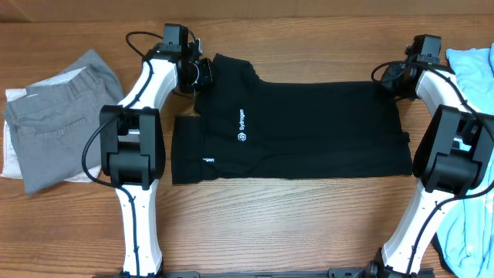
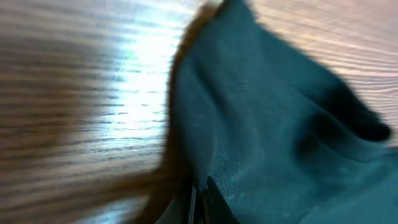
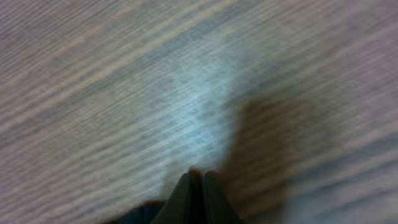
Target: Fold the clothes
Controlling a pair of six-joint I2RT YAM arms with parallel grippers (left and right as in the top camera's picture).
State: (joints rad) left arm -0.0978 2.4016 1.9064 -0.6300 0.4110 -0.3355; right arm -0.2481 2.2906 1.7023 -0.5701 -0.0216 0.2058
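Note:
A black shirt with a small white logo lies flat across the middle of the table, its left side folded in. My left gripper is at the shirt's far left corner. In the left wrist view its fingers are shut on the edge of the dark fabric, which is bunched beside them. My right gripper is at the shirt's far right corner. In the blurred right wrist view its fingers are pressed together over the wood, with a bit of dark cloth at their base.
Folded grey trousers lie on a white garment at the left edge. Light blue clothes lie along the right edge, with more at the bottom right. Cables run behind both wrists.

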